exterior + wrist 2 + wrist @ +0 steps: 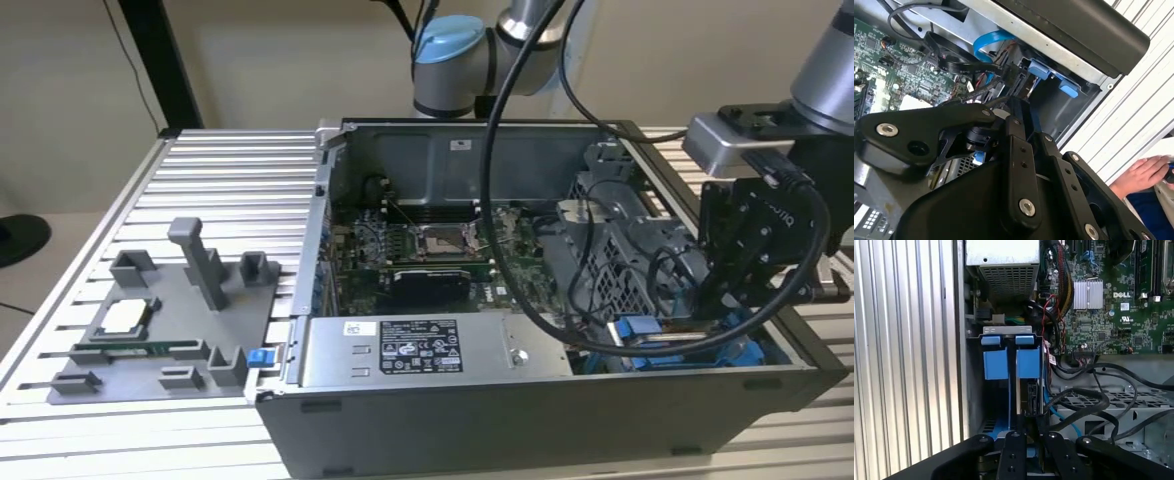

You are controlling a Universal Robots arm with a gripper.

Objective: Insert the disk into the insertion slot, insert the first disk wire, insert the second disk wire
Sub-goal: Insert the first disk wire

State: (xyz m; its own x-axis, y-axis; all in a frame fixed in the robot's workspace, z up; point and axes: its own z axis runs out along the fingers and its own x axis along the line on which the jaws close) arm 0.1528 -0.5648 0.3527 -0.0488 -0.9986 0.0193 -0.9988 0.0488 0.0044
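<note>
claw [1031,421] looks clamped on disk wire connector [1033,396]; if skewed against disk [995,365] just ahead, it may jam or slip.

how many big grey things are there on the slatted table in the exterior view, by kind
open grey metal computer case: 1
grey metal box with a black-and-white sticker, inside the case: 1
grey plastic fixture tray with upright posts: 1
total: 3
</note>
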